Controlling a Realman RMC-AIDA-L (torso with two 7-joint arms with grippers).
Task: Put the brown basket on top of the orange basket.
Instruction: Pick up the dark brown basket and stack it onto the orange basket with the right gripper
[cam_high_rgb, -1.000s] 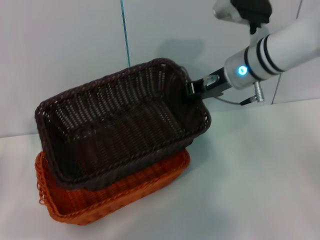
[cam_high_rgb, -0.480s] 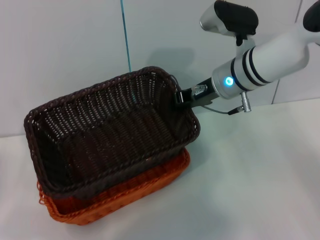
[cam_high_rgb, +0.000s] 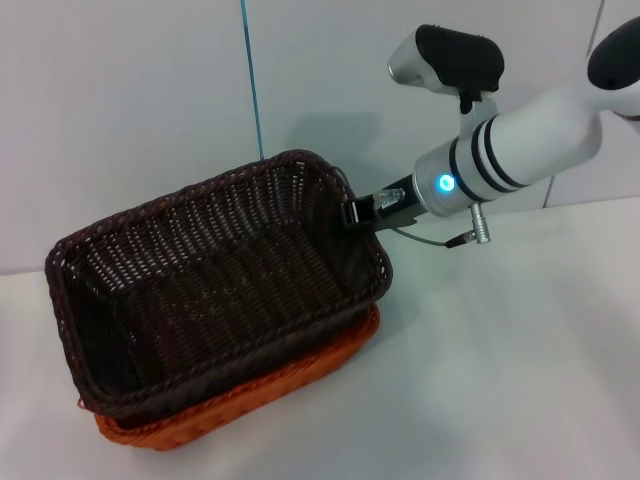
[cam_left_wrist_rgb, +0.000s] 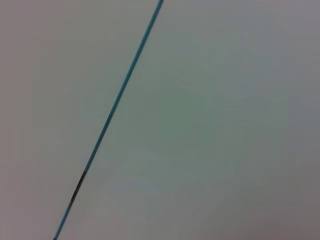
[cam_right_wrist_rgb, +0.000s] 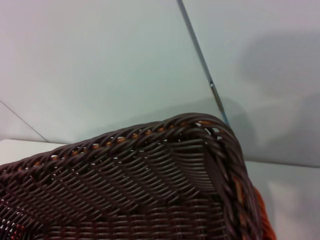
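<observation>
The brown basket (cam_high_rgb: 210, 280) is a dark woven rectangle that is held over the orange basket (cam_high_rgb: 250, 395), whose rim shows along the near and right sides. My right gripper (cam_high_rgb: 358, 214) is shut on the brown basket's far right rim. The right wrist view shows the brown basket's braided rim and inside (cam_right_wrist_rgb: 150, 185) close up, with a bit of the orange basket (cam_right_wrist_rgb: 262, 220) beside it. My left gripper is out of view; its wrist view shows only a wall.
The baskets stand on a white table (cam_high_rgb: 520, 380) with open surface to the right. A pale wall (cam_high_rgb: 130, 100) with a thin blue vertical line (cam_high_rgb: 252, 90) stands close behind the baskets.
My right gripper has carried the brown basket down and to the left. Its near end was raised and offset; now it is held lower over the orange basket.
</observation>
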